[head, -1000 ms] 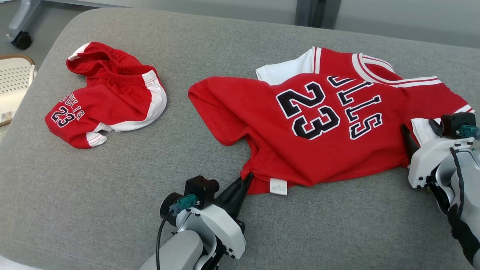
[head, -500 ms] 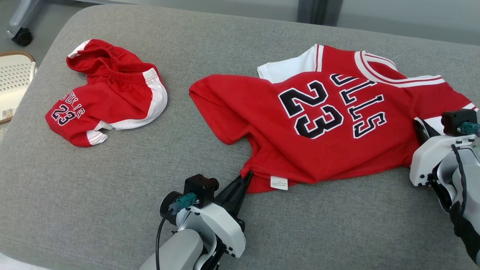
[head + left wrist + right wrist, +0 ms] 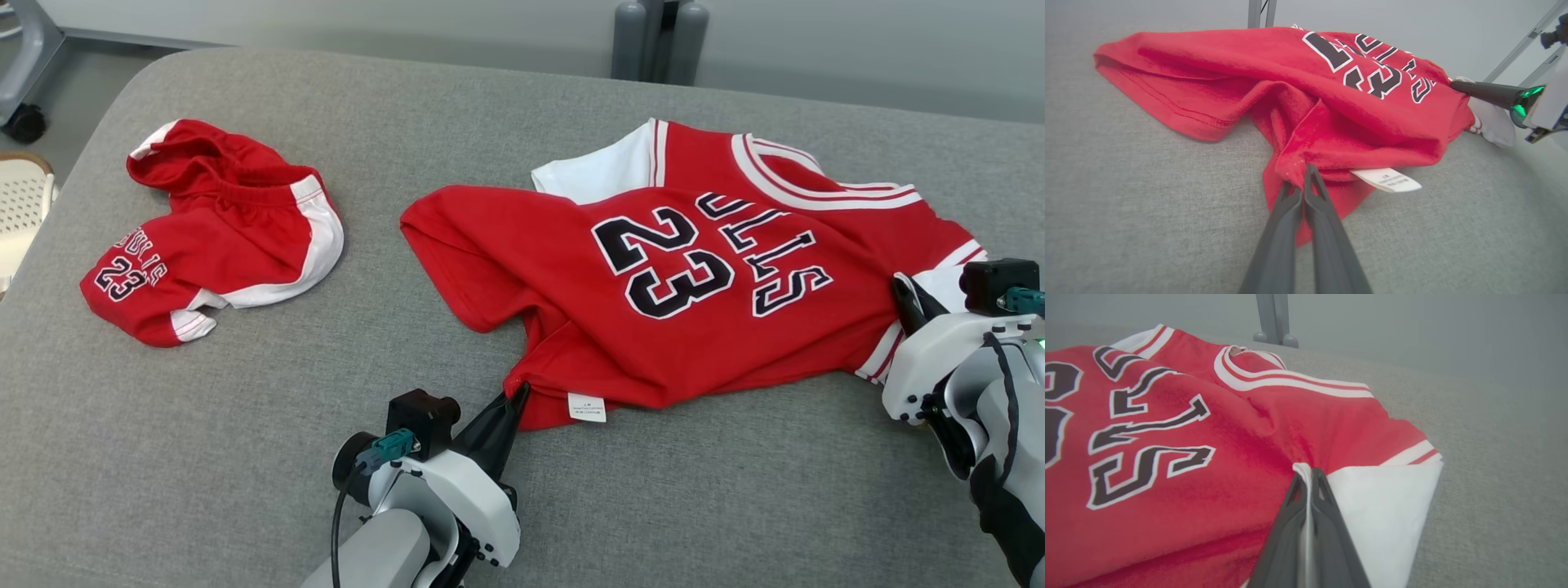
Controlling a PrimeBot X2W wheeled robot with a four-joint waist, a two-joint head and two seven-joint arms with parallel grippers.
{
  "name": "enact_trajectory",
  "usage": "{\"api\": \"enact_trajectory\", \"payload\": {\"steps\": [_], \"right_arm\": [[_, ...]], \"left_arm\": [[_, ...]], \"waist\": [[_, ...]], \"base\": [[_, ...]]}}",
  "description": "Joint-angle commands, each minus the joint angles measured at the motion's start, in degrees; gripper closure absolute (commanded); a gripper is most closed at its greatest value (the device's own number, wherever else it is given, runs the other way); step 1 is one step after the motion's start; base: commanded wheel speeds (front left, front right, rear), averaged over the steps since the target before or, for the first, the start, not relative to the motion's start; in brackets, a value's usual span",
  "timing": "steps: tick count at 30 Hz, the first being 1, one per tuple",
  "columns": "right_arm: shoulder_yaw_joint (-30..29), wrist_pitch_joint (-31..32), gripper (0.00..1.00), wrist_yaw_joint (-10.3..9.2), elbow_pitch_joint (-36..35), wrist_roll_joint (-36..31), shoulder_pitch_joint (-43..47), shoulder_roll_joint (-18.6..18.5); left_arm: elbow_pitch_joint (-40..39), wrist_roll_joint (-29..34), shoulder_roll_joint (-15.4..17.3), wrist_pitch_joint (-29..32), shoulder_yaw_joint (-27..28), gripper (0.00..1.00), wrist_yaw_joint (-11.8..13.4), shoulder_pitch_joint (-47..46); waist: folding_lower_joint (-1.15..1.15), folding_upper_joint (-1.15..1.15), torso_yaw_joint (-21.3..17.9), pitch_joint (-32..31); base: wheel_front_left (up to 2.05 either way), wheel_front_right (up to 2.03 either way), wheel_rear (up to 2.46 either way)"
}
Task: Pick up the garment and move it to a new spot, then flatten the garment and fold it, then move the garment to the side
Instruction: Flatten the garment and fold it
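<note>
The garment point(image 3: 694, 294) is a red jersey with white sleeves and a black "23", lying rumpled on the grey cushion point(image 3: 245, 425). My left gripper point(image 3: 519, 390) is shut on the jersey's near hem corner point(image 3: 1294, 171), beside a white care label point(image 3: 1388, 180). My right gripper point(image 3: 900, 286) is shut on the white sleeve edge at the jersey's right side point(image 3: 1306, 471); a strip of white cloth runs between its fingers point(image 3: 1286, 535). In the left wrist view the right gripper's dark fingers point(image 3: 1482, 90) touch the far end of the jersey point(image 3: 1331, 102).
A pair of red shorts point(image 3: 212, 229) with white trim lies crumpled at the cushion's left. A white perforated basket point(image 3: 20, 212) stands off the left edge. Grey posts point(image 3: 657, 37) rise behind the cushion. Bare cushion runs along the front.
My right gripper has shut on the white sleeve edge. The head camera has tilted, so the scene sits lower in view. The left gripper keeps its hold on the hem.
</note>
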Motion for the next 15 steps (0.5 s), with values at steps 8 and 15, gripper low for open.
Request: {"api": "enact_trajectory", "payload": {"steps": [8, 15], "right_arm": [[1.1, -0.5, 1.00, 0.00, -3.8, 6.5, 2.8, -2.2], [2.5, -0.9, 0.00, 0.00, -5.9, 9.9, 4.4, -3.4]], "left_arm": [[2.0, 0.8, 0.3, -0.3, 1.4, 1.00, 0.6, 0.7], [2.7, 1.0, 0.3, -0.3, 2.2, 1.00, 0.3, 1.4]], "waist": [[0.00, 0.00, -2.0, -2.5], [0.00, 0.00, -3.0, -4.0]], "base": [[0.00, 0.00, 0.00], [0.00, 0.00, 0.00]]}}
